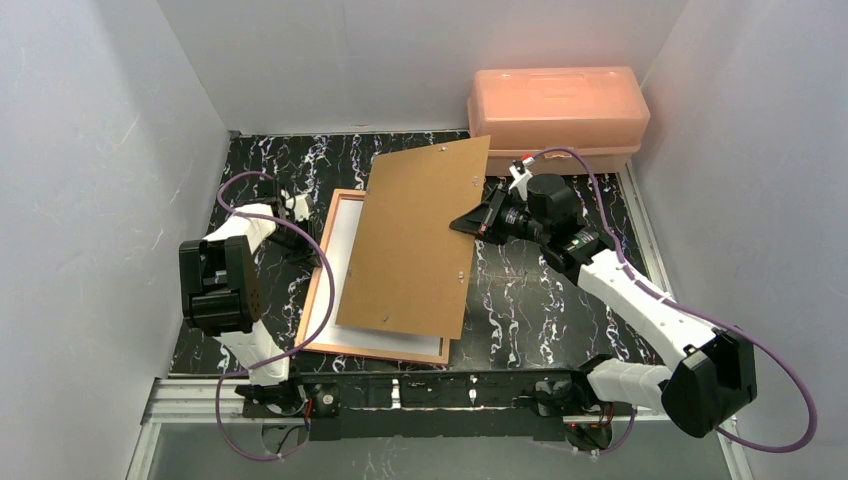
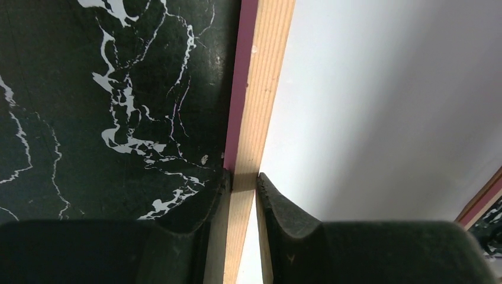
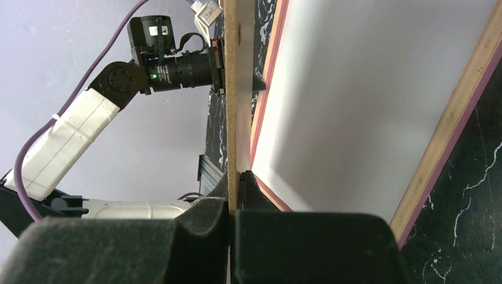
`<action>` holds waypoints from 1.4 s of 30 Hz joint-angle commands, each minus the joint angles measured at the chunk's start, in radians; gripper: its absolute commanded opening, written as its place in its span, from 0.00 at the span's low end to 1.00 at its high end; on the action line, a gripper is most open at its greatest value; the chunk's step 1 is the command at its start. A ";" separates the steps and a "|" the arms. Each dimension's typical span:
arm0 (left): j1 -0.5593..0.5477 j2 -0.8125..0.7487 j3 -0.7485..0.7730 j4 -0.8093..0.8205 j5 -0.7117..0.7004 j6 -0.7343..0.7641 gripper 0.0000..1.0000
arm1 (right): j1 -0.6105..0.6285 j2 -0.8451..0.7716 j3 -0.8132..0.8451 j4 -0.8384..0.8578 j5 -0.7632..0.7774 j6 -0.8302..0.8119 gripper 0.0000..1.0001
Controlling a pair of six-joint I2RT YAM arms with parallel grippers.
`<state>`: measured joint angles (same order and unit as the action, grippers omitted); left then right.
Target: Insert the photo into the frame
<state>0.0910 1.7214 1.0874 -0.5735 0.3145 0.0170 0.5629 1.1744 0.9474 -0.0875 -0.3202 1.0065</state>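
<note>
Brown backing board (image 1: 415, 240), seen whole only from the top camera, slants across the centre of that picture. It lies over the frame (image 1: 372, 351), which rests flat on the black marbled table (image 1: 520, 290) left of centre, tan wooden back upward. The board covers the frame's right part; its left part and bottom rail show. A peach plastic box (image 1: 555, 105) at upper right appears in this view alone.

Left wrist camera: the left gripper (image 2: 244, 177) straddles one rail of the frame with its jaws narrow. One black finger (image 2: 207, 201) is against the pink outer side and the other against the inner side, and both appear to touch the rail. Only this view shows the ribbed grain of the wood.

Right wrist camera: the board shows edge-on, as a thin tan strip rising from the right gripper (image 3: 234, 180), whose jaws are clamped on its edge. The board stands at an angle away from the white surface beside it. The left arm (image 3: 71, 130) shows at upper left, reaching the frame's far rail.

The photo (image 1: 335, 265) lies inside the frame's rim with a plain matte white face upward; no print shows in any view. The frame is thin and rectangular, tan on top with a pink outer edge.
</note>
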 commanded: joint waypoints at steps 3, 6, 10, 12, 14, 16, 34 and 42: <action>0.016 -0.061 -0.009 -0.066 0.109 -0.078 0.23 | -0.003 0.030 0.009 0.208 -0.085 0.057 0.01; 0.030 -0.076 0.011 -0.103 0.143 -0.070 0.35 | -0.004 0.037 -0.004 0.232 -0.091 0.071 0.01; 0.083 -0.112 0.070 -0.159 0.170 -0.035 0.47 | -0.002 0.040 -0.026 0.263 -0.091 0.092 0.01; 0.122 -0.124 0.110 -0.187 0.187 -0.009 0.50 | 0.000 0.041 -0.038 0.277 -0.087 0.101 0.01; 0.155 -0.131 0.148 -0.210 0.201 0.029 0.52 | 0.004 0.046 -0.053 0.301 -0.085 0.113 0.01; 0.180 -0.132 0.178 -0.230 0.210 0.059 0.52 | 0.013 0.062 -0.059 0.320 -0.083 0.119 0.01; 0.213 -0.115 0.117 -0.241 0.226 0.189 0.50 | 0.057 0.202 -0.114 0.450 -0.092 0.141 0.01; 0.213 -0.118 0.106 -0.255 0.227 0.215 0.53 | 0.058 0.247 -0.138 0.482 -0.104 0.130 0.01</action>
<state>0.2985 1.6299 1.2041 -0.7918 0.5137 0.2008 0.6186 1.4174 0.8017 0.2501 -0.3775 1.1229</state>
